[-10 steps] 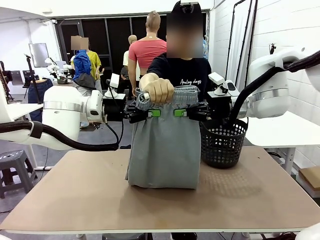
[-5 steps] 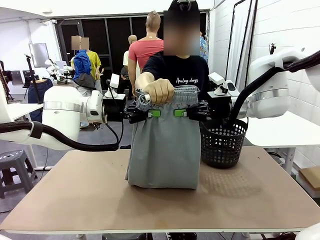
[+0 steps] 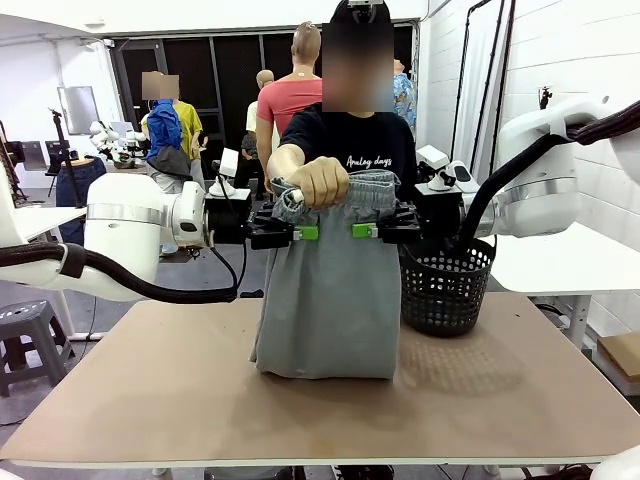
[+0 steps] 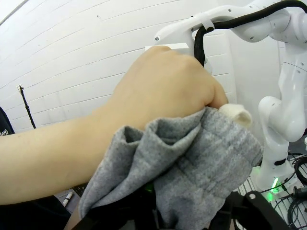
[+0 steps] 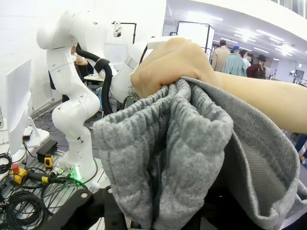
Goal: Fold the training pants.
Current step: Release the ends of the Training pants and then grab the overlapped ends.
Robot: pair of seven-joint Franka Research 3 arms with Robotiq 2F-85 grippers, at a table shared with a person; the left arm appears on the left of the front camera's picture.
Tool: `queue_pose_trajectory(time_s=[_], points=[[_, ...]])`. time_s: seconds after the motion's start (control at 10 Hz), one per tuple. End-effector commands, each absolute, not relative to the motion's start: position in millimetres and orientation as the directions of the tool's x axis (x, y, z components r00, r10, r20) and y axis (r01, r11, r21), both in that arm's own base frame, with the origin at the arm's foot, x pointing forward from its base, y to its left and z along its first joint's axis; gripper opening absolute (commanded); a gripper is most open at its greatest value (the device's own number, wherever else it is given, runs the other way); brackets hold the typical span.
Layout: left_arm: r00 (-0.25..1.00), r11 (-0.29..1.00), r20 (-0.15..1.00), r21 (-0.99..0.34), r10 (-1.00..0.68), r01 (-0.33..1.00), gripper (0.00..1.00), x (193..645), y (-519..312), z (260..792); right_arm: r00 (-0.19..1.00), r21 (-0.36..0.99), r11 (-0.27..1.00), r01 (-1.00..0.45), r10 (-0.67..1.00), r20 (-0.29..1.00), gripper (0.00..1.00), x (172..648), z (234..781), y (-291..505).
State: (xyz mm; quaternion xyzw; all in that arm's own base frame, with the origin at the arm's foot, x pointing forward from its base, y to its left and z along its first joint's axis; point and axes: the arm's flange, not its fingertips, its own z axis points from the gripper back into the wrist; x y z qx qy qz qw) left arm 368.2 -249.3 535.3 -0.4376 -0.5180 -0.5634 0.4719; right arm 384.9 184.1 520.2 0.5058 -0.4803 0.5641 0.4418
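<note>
Slippage is the risk: should the hand [image 3: 318,182] at twelve o'clock release the training pants [image 3: 328,300], neither left gripper [image 3: 305,232] nor right gripper [image 3: 365,231] fingers clamp them.

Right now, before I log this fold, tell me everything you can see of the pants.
The pants are plain light grey jersey, soft, with a gathered elastic waistband. They hang folded in one long panel, waistband bunched in the person's hand, lower end resting on the table beside the basket. The left gripper and right gripper meet the cloth just under the waistband; their fingers do not clamp it.
</note>
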Motion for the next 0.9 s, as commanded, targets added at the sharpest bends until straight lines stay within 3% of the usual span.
queue_pose_trajectory(time_s=[0.0,0.8], points=[[-0.167,0.006,0.984,0.168,-0.056,0.986,1.00,366.5,-247.9,535.9,-0.078,-0.077,-0.156,-0.985,0.002,0.997,1.00,385.8,522.6,182.9],[-0.161,0.013,0.985,0.162,-0.060,0.987,1.00,365.9,-250.3,533.3,-0.103,-0.101,-0.149,-0.984,0.009,0.995,1.00,385.8,521.4,181.3]])
